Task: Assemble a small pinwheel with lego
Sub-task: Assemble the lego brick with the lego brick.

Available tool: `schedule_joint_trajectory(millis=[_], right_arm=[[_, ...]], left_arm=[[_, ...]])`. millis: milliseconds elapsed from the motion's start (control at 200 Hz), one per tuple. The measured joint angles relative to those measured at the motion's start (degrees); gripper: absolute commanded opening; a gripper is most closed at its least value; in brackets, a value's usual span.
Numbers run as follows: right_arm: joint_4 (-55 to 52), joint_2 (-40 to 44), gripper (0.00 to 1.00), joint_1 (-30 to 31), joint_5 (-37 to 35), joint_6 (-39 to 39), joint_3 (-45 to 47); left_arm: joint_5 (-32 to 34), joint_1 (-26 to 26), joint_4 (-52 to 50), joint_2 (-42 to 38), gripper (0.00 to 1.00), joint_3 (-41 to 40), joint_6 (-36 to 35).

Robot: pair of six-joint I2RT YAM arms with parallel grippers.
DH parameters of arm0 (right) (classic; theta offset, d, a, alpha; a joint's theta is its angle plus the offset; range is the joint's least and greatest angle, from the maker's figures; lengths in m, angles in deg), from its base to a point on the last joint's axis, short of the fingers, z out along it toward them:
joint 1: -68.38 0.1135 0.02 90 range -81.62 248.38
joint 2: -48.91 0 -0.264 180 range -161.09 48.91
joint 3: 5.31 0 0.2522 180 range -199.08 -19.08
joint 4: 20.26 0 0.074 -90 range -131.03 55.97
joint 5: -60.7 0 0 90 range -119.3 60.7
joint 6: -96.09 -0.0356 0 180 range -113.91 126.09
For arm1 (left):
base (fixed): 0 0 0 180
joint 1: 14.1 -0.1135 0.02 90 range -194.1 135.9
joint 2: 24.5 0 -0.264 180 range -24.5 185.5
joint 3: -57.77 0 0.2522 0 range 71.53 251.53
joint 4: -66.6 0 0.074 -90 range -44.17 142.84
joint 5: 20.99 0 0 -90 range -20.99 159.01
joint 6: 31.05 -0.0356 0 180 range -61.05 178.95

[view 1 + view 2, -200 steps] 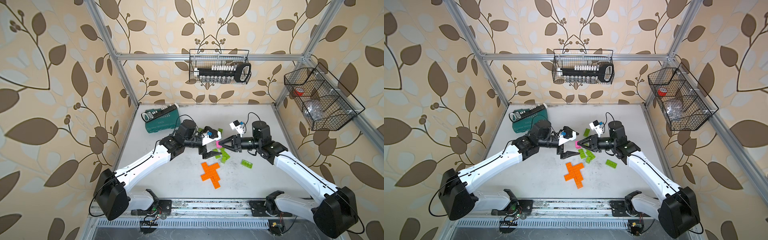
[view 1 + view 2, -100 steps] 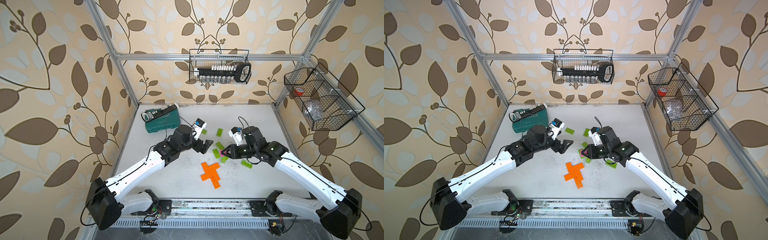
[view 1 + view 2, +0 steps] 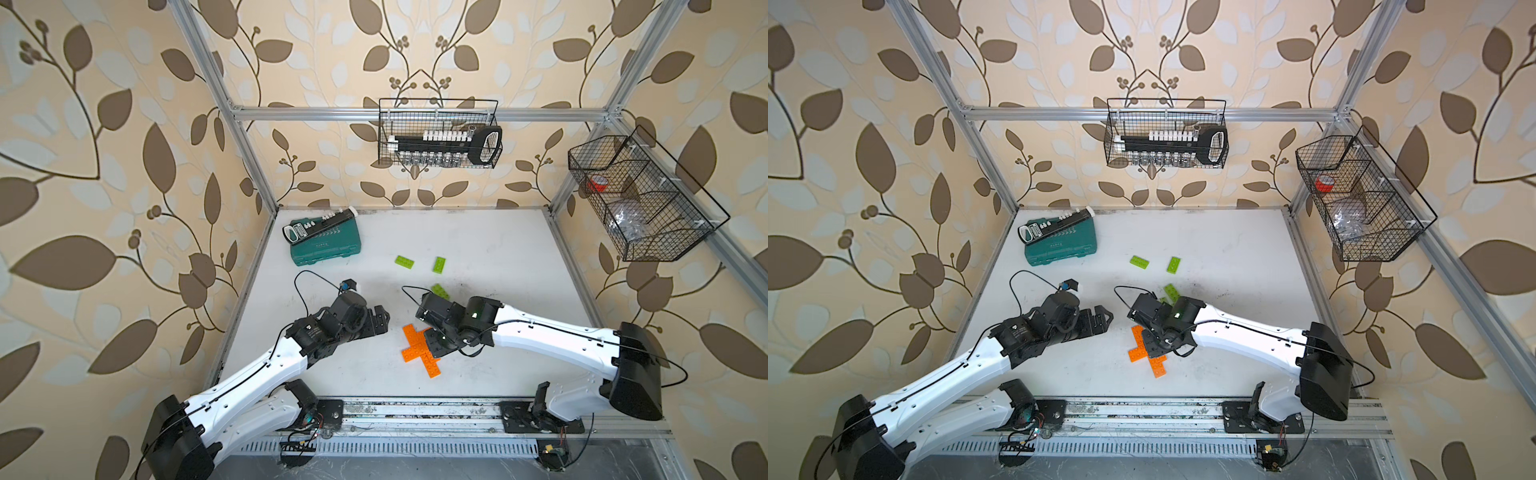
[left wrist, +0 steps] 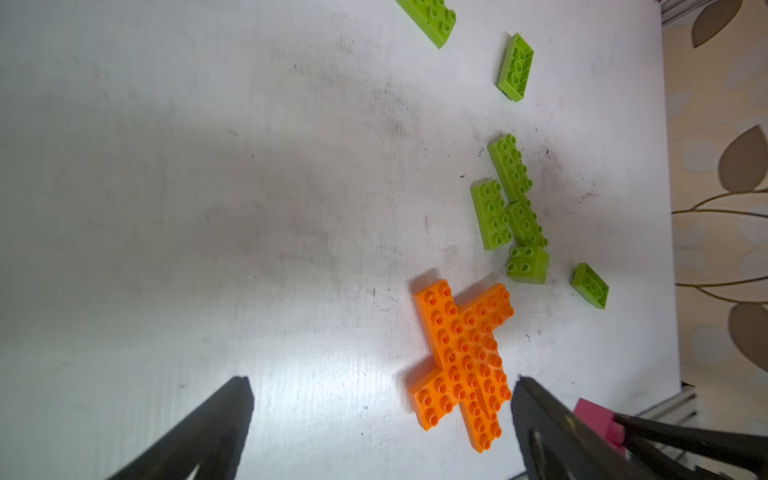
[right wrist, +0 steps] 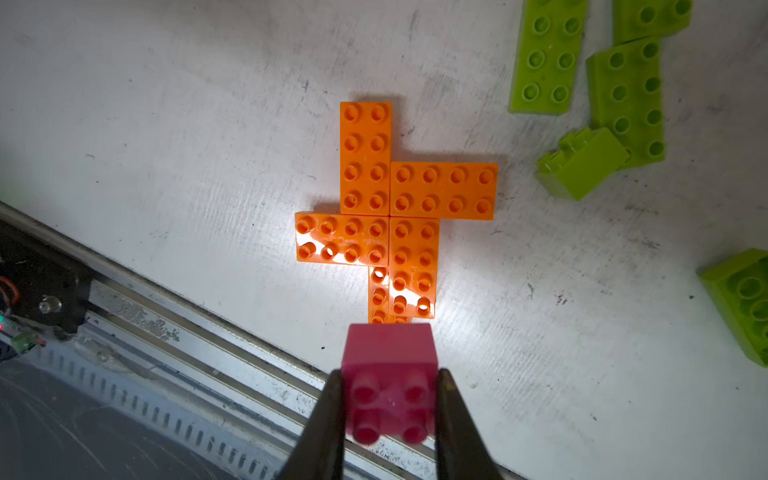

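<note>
Fingers [image 5: 324,415] on the right gripper [image 5: 390,386] pinch the pink brick [image 5: 390,353] over the orange cross [image 5: 411,195] — left gripper [image 4: 380,384] spread wide, empty.

Seven green bricks [image 4: 490,214] are counted past the fingertips. Four orange bricks [image 5: 365,158] are counted in a flat cross; a fifth under them cannot be told. One pink brick [image 5: 388,349] is held between the fingers of the right gripper [image 5: 388,399]. Two wire baskets [image 3: 384,133] and one teal case [image 3: 328,249] are seen.
</note>
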Motion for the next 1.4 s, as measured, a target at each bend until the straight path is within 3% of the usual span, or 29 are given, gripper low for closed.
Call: schedule_joint_trajectory(millis=[140,310,540,960,1400], right_arm=[[-1.5,-5.3,0.00,-0.1,-1.0,-0.1,-4.7],[-1.5,-11.4,0.00,-1.1,-0.8,0.8,-7.9],[-1.6,-16.3,0.00,-3.0,-0.7,1.9,-9.1],[-0.3,-19.5,0.00,-3.7,0.5,2.1,-9.6],[0.3,-20.3,0.00,-4.1,1.8,1.1,-9.6]], left_arm=[[-2.3,1.7,2.3,-3.5,0.99,-5.4,3.3],[-0.1,9.8,3.7,-8.3,0.99,-7.8,6.5],[4.8,16.9,4.9,-5.0,0.99,-8.5,9.1],[9.7,16.9,3.9,-6.9,0.99,-8.5,9.9],[9.8,16.9,3.0,-5.8,0.99,-8.5,9.8]])
